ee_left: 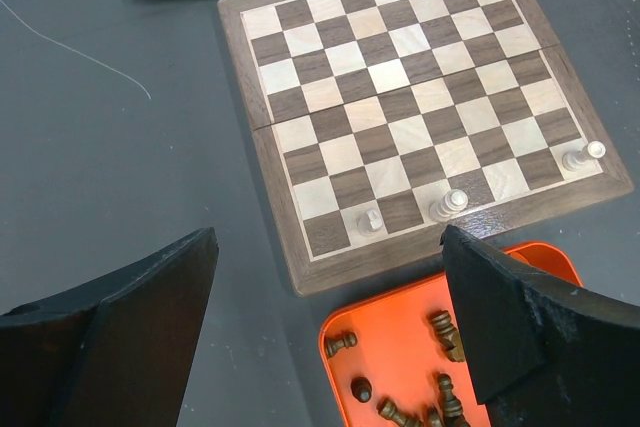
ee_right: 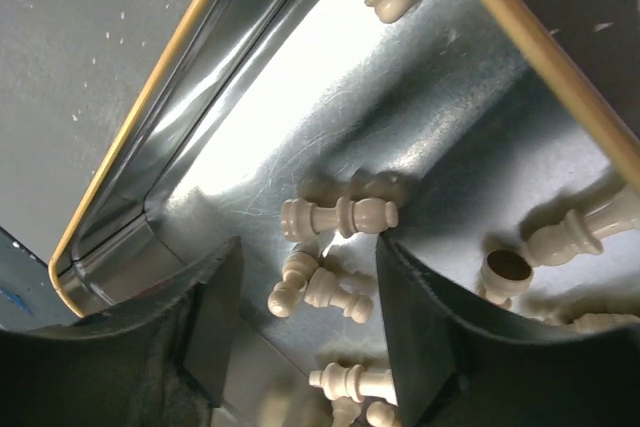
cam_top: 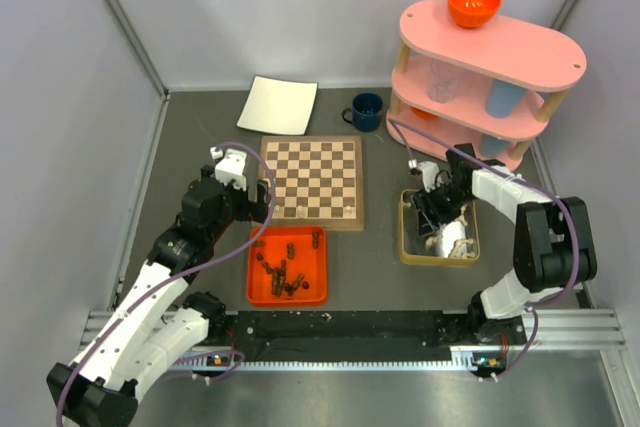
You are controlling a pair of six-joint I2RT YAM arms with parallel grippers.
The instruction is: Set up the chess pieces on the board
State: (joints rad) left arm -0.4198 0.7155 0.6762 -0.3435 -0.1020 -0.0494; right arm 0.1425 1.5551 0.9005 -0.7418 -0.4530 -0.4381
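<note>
The chessboard (cam_top: 311, 182) lies mid-table. In the left wrist view three pale pieces stand on the board's (ee_left: 410, 97) near row: one at the left (ee_left: 371, 219), one in the middle (ee_left: 449, 204) and one in the right corner (ee_left: 580, 156). Dark pieces (ee_left: 340, 343) lie in an orange tray (ee_left: 400, 347). My left gripper (ee_left: 328, 247) is open and empty above the left edge of the board; the top view shows it too (cam_top: 258, 209). My right gripper (ee_right: 305, 257) is open, low in a metal tray (ee_right: 330, 117), with pale pieces (ee_right: 340, 215) lying between its fingers.
The orange tray (cam_top: 288, 301) sits in front of the board and the wood-rimmed metal tray (cam_top: 404, 232) to its right. A white sheet (cam_top: 279, 104) and a blue mug (cam_top: 366, 111) lie behind the board. A pink shelf (cam_top: 480, 77) with an orange bowl (cam_top: 473, 2) stands at the back right.
</note>
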